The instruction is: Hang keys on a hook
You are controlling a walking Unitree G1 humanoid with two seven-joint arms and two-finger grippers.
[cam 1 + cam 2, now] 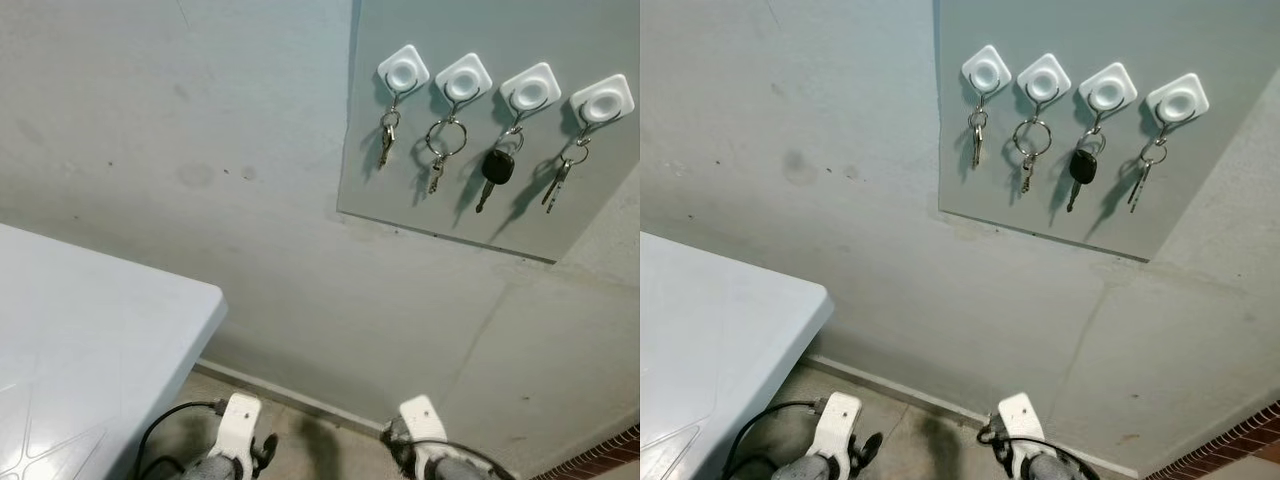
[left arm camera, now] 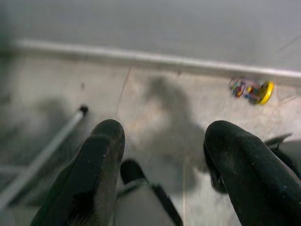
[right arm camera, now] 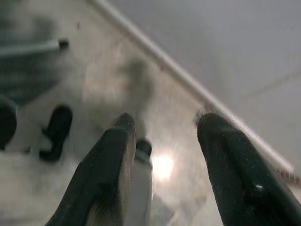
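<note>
Hanging in a row at the upper right of the head-camera frame, four sets of keys dangle from four white square hooks stuck to a grey panel point(image 1: 400, 190) on the wall. From left to right of that row: a small key bunch point(image 1: 387, 135) under the first hook point(image 1: 403, 70), a large ring with a small key point(image 1: 444, 145) under the second hook point(image 1: 463, 80), a black-headed car key point(image 1: 496, 168) under the third hook point(image 1: 530, 91), and a pair of slim keys point(image 1: 560, 178) under the fourth hook point(image 1: 603, 101). Each set casts a shadow on the panel.

A pale blue-white table point(image 1: 90, 340) fills the lower left of the frame. Both arms hang low at the bottom edge, over the concrete floor beside the wall's skirting. The left gripper point(image 2: 162, 155) has its black fingers spread apart with nothing between them; beyond them, near the skirting, a small multicoloured object with a yellow disc point(image 2: 251, 89) lies on the floor. The right gripper point(image 3: 164, 150) likewise has its fingers parted and empty, pointing at the floor.
</note>
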